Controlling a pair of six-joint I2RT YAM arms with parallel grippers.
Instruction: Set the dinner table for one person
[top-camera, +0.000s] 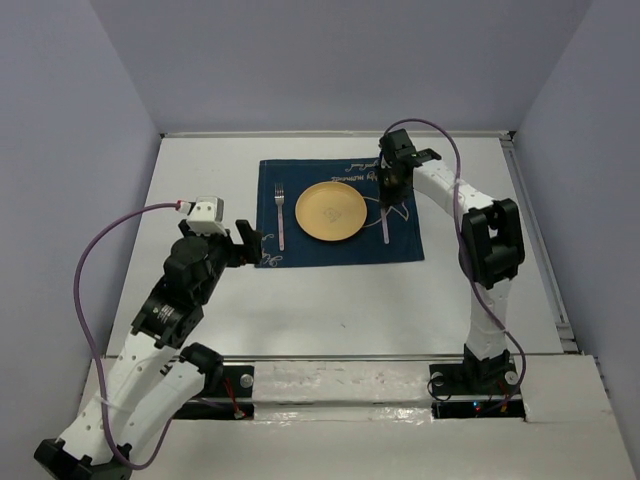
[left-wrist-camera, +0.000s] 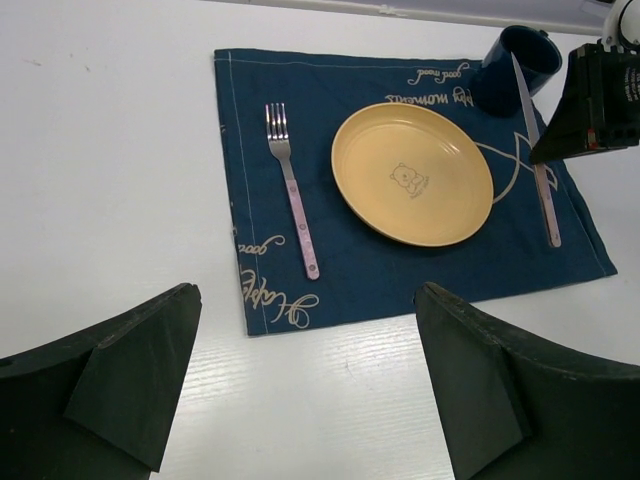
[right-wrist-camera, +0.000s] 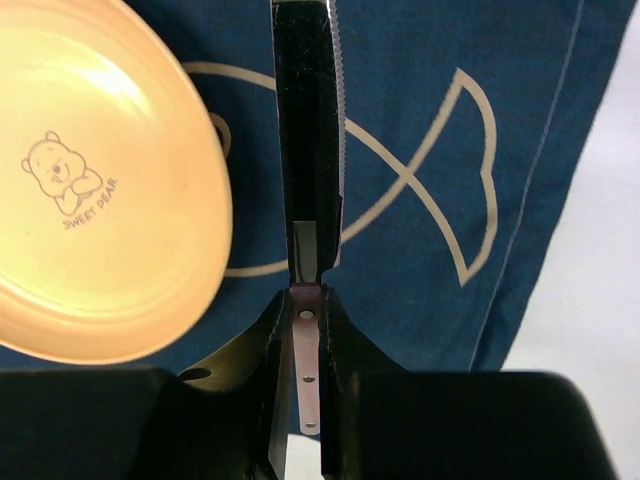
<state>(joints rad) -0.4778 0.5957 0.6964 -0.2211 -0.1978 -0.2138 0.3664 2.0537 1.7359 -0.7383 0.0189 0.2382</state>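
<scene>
Item inspected: large flat rectangular counter, plain matte surface, white to pale grey. It stands level and is by far the biggest thing in view. Pale walls close it in on the left, far and right sides.

On its far half, about midway between the side walls, lies a navy blue cloth placemat with pale lettering, flat and nearly square to the counter's edges. White surface shows on every side of the cloth.

On or above the placemat:
- a round yellow plate at centre;
- a slim metal fork to the left;
- a slim metal knife to the right, held above the cloth by the right gripper;
- a dark blue cup at the far right corner.
</scene>
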